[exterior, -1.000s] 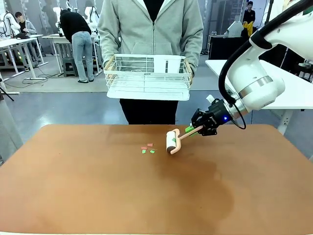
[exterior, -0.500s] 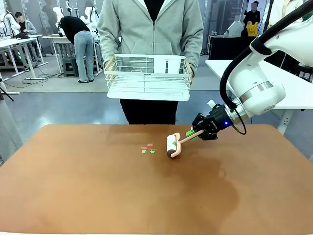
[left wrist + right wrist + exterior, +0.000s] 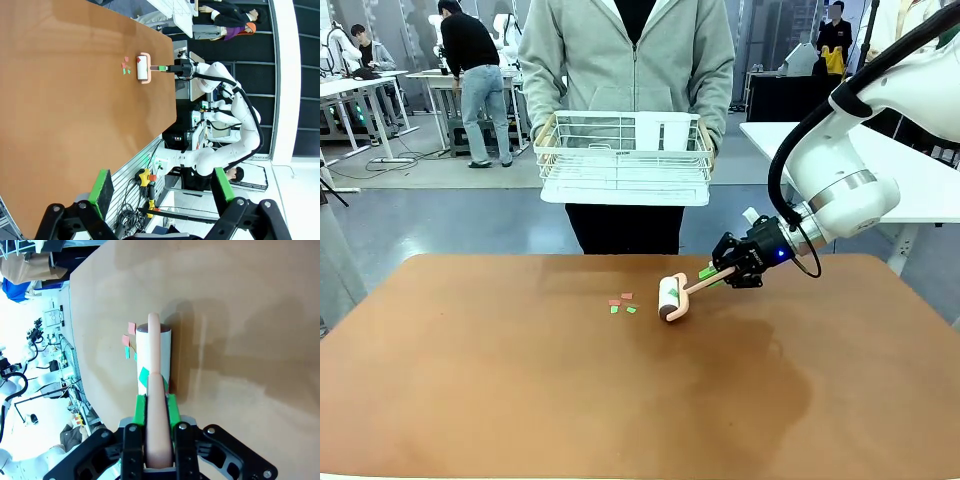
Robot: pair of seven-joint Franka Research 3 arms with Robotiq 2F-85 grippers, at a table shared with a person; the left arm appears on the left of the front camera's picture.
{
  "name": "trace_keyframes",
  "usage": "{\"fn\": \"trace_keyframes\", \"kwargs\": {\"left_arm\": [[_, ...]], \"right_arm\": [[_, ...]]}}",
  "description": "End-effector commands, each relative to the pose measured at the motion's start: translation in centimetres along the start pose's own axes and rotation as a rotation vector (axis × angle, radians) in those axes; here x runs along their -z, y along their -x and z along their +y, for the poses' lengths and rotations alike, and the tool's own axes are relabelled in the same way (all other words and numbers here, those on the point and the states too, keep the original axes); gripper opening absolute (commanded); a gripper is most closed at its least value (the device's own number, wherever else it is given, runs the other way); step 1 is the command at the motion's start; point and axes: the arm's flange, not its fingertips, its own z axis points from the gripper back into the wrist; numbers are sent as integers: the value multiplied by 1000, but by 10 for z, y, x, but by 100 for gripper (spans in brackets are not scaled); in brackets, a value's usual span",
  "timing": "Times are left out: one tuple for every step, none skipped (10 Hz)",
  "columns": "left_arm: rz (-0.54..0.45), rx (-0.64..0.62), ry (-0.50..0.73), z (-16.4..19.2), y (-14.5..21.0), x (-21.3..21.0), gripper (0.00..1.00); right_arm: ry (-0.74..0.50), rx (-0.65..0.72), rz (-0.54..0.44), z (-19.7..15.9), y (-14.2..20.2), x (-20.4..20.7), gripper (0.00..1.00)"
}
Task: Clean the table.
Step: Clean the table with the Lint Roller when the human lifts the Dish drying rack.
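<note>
Wire basket (image 3: 623, 160) held by person (image 3: 630, 60); right pincer (image 3: 710, 272) grips roller (image 3: 670, 297) on table (image 3: 520, 380).

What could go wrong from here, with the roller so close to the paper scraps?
1. The lint roller sits just beside the paper scraps. They look light, so they may slide ahead of the drum rather than stick to it.
2. The right gripper holds only the thin handle end, so pressing down on the table might twist the handle between the pads.
</note>
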Motion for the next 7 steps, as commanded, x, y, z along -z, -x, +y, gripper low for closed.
{"fn": "trace_keyframes", "kwargs": {"left_arm": [[2, 1, 6, -1, 3, -2, 100], [2, 1, 6, -1, 3, -2, 100], [2, 1, 6, -1, 3, -2, 100], [2, 1, 6, -1, 3, -2, 100], [2, 1, 6, -1, 3, -2, 100], [2, 1, 6, -1, 3, -2, 100], [2, 1, 6, -1, 3, -2, 100]], "right_arm": [[-2, 34, 24, -6, -3, 10, 21], [2, 21, 32, -1, -4, 15, 21], [7, 8, 47, 7, -6, 23, 21], [-4, -18, 59, 16, -6, 31, 21], [-6, -36, 71, 23, -4, 41, 21], [2, -42, 89, 29, -4, 56, 21], [-10, -31, 105, 33, -6, 72, 21]]}}
